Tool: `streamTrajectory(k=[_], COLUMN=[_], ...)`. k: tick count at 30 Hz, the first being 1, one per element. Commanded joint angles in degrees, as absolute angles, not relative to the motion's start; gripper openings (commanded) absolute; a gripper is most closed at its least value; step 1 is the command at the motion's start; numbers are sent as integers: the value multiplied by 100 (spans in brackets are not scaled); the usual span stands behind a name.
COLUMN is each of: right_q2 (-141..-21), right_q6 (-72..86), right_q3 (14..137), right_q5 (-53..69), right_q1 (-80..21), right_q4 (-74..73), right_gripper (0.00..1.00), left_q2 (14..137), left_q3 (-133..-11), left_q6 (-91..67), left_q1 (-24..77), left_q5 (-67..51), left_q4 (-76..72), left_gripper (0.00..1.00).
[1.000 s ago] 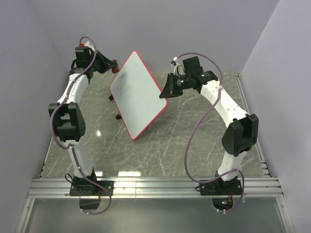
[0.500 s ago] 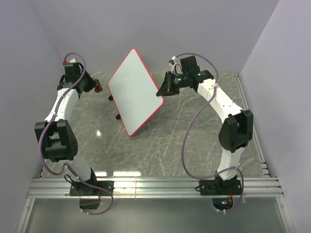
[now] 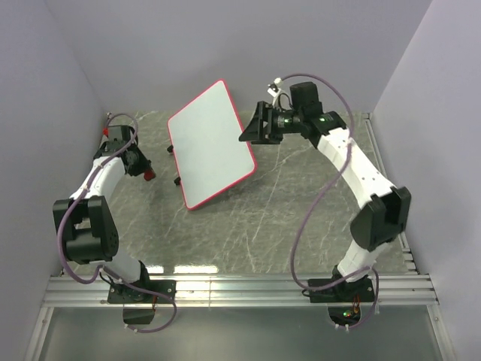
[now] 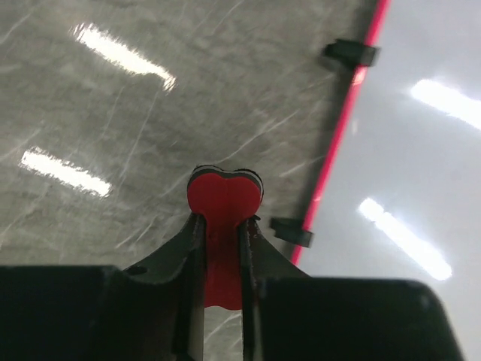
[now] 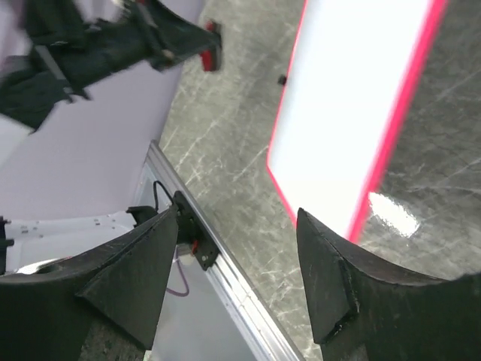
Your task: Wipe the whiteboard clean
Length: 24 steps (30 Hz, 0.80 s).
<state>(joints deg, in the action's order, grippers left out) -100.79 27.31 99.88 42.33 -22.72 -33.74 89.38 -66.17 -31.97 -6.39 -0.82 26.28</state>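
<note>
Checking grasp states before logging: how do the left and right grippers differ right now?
The left gripper is shut on the red eraser; the right gripper is open and empty. The left gripper hangs off to the left of the whiteboard; the right gripper is beside its right edge. Both are black.

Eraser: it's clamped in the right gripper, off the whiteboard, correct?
Not quite. The left wrist view shows the eraser clamped in the left gripper; the right gripper is open and empty. It is off the whiteboard, as you say.
</note>
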Motion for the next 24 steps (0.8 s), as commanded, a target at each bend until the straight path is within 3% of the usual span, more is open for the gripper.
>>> streamTrajectory(k=[1,6,11,17,21,24], right_q2=[-9159,-8219,-7464,-7093,-6874,-6645], right_q6=[2532,2417,2435,2382,2329,2399], right_q3=[9713,8871,8148,8007,7955,7701], right_q5=[3991,3665,3612,3560,3437,3428], right_q1=[-2224,-1987,-1723,-1652,-1670,-1670], right_q4=[-3137,-3173,-3041,-3242,-3392,-3349], right_gripper=[72,73,79,82,82,82], left_q2=[8780,8763,8710,8771,8789,8623], left_q3=[-6346,-5986,-5757,-5486,-5186,-4949], left_q6=[-3041,-2909,-2979,-3050,-3146,-3199], left_q1=[-615,-615,-615,-624,-615,-624], left_q5=[228,615,686,756,800,773], left_q4=[2689,2777,2725,2584,2452,2373], left_gripper=[18,13,15,44,71,85])
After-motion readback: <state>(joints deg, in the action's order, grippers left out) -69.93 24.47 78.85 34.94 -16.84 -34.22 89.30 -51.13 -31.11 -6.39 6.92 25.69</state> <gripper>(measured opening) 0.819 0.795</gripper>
